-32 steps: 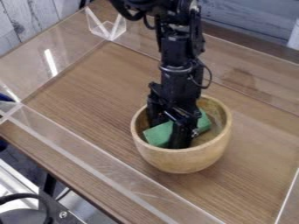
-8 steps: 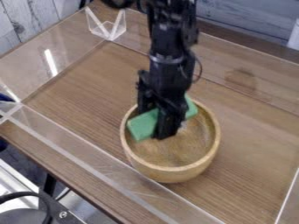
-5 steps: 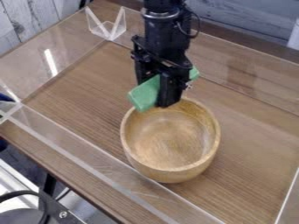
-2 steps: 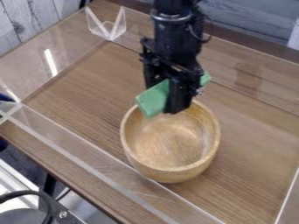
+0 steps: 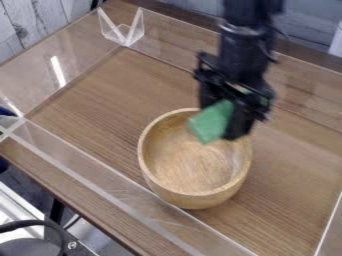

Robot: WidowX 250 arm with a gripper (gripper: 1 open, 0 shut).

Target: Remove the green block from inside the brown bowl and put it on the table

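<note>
The green block (image 5: 211, 123) hangs in the air above the right part of the brown bowl's rim, tilted, with my gripper (image 5: 230, 112) shut on it. The black arm comes down from the top of the view. Below it stands the brown bowl (image 5: 167, 182), round and light wood, its pale inside bare. The bowl rests on the wood-grain table (image 5: 100, 95).
Low clear acrylic walls (image 5: 54, 70) edge the table on the left and front. A clear acrylic corner piece (image 5: 123, 28) stands at the back left. Open tabletop lies to the right of the bowl and behind it.
My gripper has carried the green block up out of the bowl and then to the right, from above the bowl's back rim to above its right side. The bowl shifted a little to the left and front.
</note>
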